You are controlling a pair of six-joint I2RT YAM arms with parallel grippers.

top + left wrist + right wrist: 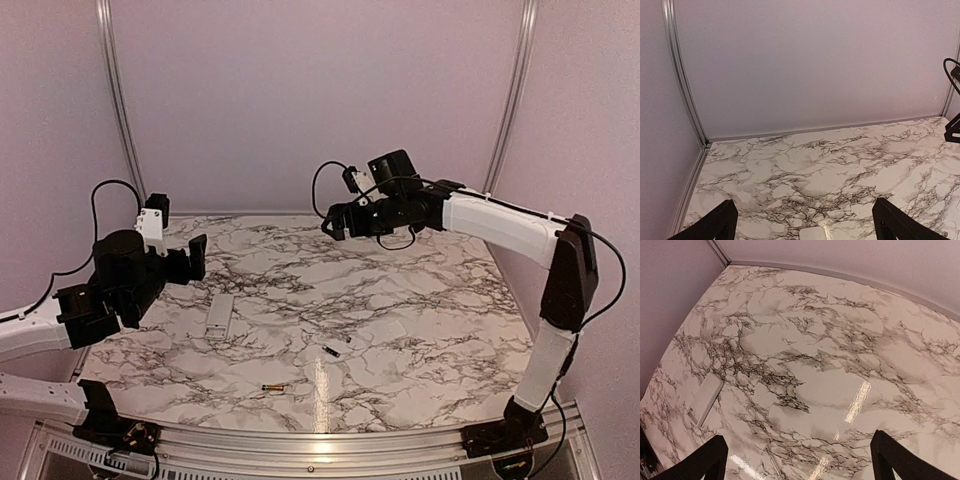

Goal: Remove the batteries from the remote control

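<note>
Looking down from above, the white and grey marble-patterned table carries the small flat white plastic remote control, a rounded bar lying on the left half. A tiny slim gold and dark battery lies on the tabletop near the front edge, well apart from the remote control. Farther right sits a second small dark piece with a white fleck beside it, too small for me to name. The left gripper hangs above the table's left side near the far end of the remote control and raised clear of it, its black jaws spread. The right gripper hangs high over the back middle, well apart from everything on the table, and from up here I can't judge its jaws. The left wrist camera makes the spread plain. Its two black fingers stand wide at the bottom corners with nothing between them, and only a rounded white end of the remote control peeks in at the bottom edge; the battery lies outside this view. A black bit of the right arm shows at the right edge. The right wrist camera answers what the overhead could not: its own black fingers stand wide apart and empty. It also takes in the whole remote control, flat on the marble at the left, with a darker patch at its lower end that is too blurred to read.
</note>
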